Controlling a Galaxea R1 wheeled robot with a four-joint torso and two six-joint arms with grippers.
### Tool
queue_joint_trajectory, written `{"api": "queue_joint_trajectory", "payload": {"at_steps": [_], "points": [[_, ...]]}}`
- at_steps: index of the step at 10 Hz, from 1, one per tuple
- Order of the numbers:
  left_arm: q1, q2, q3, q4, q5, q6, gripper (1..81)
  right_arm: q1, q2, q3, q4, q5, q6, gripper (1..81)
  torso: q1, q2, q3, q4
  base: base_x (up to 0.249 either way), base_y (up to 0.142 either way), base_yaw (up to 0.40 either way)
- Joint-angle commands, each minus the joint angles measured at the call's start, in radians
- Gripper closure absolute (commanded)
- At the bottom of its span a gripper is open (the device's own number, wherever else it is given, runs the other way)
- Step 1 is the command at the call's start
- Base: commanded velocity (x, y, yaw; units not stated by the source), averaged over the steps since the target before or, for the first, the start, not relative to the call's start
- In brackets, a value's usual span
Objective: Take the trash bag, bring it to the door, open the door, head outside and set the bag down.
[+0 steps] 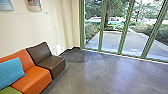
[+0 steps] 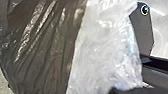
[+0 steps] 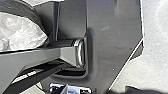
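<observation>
Grey floor (image 1: 100,75) runs through the room; close before the left wrist camera is the trash bag (image 2: 45,50), dark and creased beside a crumpled whitish part, its outline cut off. Right of wrist, a robot bar partly hides it. How the left jaws and right jaws stand, or whether either grips the bag, cannot be told. Farther out, an orange seat (image 1: 33,78) adjoins a brown seat (image 1: 51,61); a blue cushion (image 1: 11,71) and a green seat (image 1: 9,90) are cropped. Green-framed glass (image 1: 123,30) fronts a paved path (image 1: 111,40); something white (image 1: 58,49) by the wall is too blurred to name.
</observation>
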Motion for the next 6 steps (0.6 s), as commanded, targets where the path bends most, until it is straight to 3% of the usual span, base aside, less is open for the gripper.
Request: {"api": "queue_joint_trajectory", "payload": {"at_steps": [1,5,6], "points": [[-0.044,0.003,0.002,0.008,0.067,0.006,81.1,0.036,0.002,0.003,-0.004,-0.056,-0.004,1.0,0.001,0.0,0.0,0.0,0.0,0.0,-0.314],[-0.044,0.003,0.002,0.008,0.067,0.006,81.1,0.035,0.002,0.003,-0.003,-0.055,-0.004,1.0,0.001,0.0,0.0,0.0,0.0,0.0,-0.322],[-0.046,0.003,0.002,0.009,0.067,0.006,81.1,0.033,0.002,0.003,-0.004,-0.053,-0.004,1.0,0.001,0.0,0.044,0.0,0.0,0.0,-0.326]]}}
